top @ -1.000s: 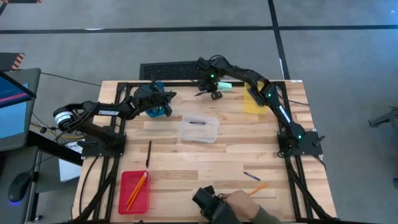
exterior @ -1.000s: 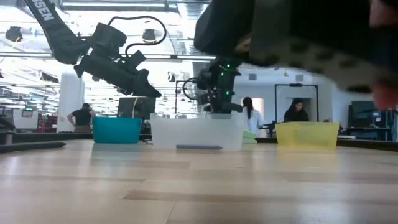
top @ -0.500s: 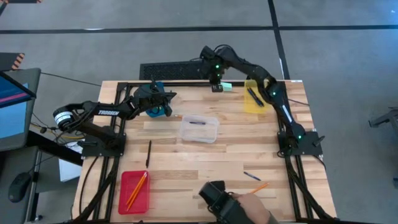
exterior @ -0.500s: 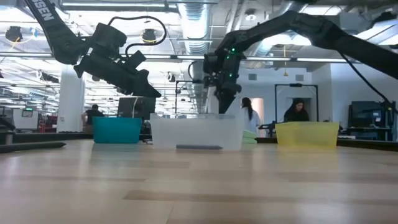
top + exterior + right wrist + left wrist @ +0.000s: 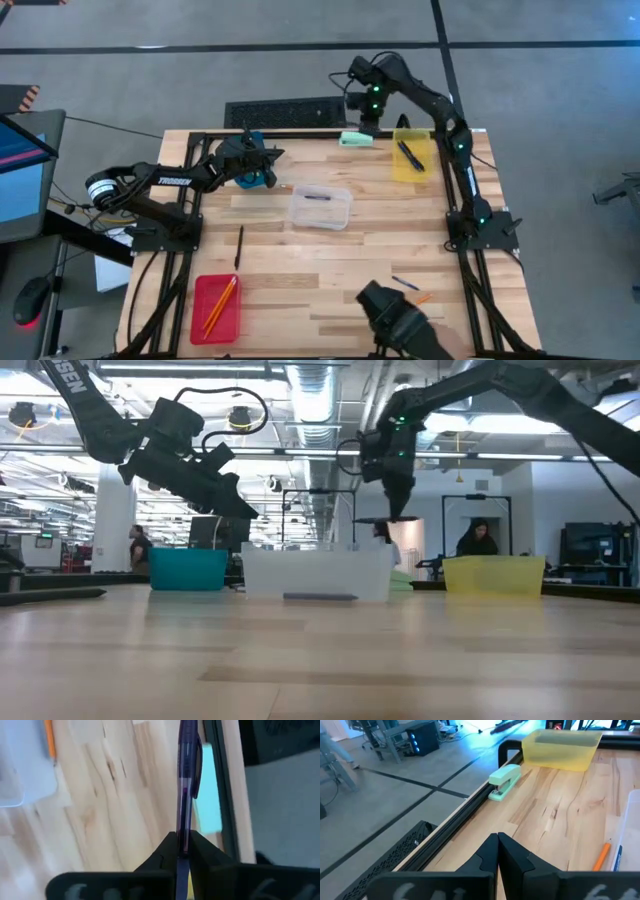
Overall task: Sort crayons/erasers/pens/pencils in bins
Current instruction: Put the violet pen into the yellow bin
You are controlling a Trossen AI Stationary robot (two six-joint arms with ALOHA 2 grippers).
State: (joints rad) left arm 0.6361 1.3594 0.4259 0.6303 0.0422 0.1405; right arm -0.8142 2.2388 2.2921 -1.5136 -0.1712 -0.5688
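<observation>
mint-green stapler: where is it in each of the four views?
High view: mint-green stapler lies at the table's far edge, just left of the yellow bin, under the right hand.
Low view: only a sliver shows behind the clear bin.
Left wrist view: in full, along the black edge rail.
Right wrist view: a blurred patch behind the held pen.
Shared landmark: the yellow bin.

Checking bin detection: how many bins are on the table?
4. Red bin at the near left corner, blue bin far left, clear bin around the centre, yellow bin far right. None appears hidden.
</observation>
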